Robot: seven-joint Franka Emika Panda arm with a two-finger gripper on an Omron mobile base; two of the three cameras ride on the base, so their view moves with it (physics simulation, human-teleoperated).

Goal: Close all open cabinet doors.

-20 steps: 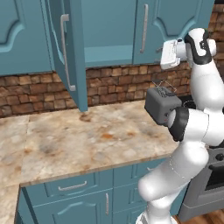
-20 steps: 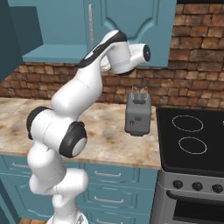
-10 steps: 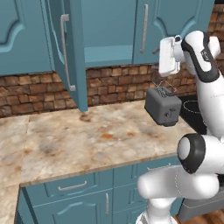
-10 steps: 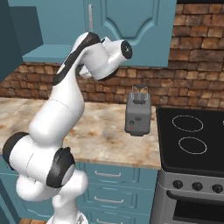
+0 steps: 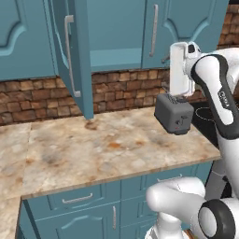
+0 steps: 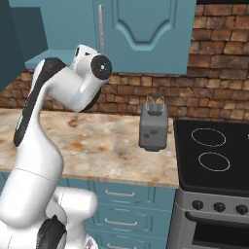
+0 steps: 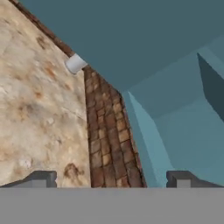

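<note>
No brand, label or readable writing is showing on any surface except the arm [image 5: 219, 93], which is carrying the name FRANKA on its forearm. An open door [image 5: 70, 56] is standing out edge-on over the counter [image 5: 93, 149], its silver handle [image 5: 69, 56] facing the camera and its bottom corner hanging over the counter's back edge, near a rust-coloured stain. To its right, a shut door [image 5: 182, 28] is sitting flush above the brick wall [image 5: 121, 88]. In the right base view, the same shut door [image 6: 146, 29] is hanging over the toaster [image 6: 153, 127], which is sitting at the counter's right end, just beside the stove [image 6: 214, 151]. The gripper [image 7: 111, 178] is being held with its fingertips [image 7: 41, 178] spread wide, nothing between them; through the gap the hand view is looking along the brick wall toward the underside of the cabinets. In the left base view the hand [image 5: 179, 70] is hovering above the toaster [image 5: 173, 113], not touching it. Compared with a second ago, the arm is folded lower: the elbow has swung down and away from the toaster, and the hand has turned toward the cabinets, while the open door, toaster and spread of the fingers are unchanged.
</note>
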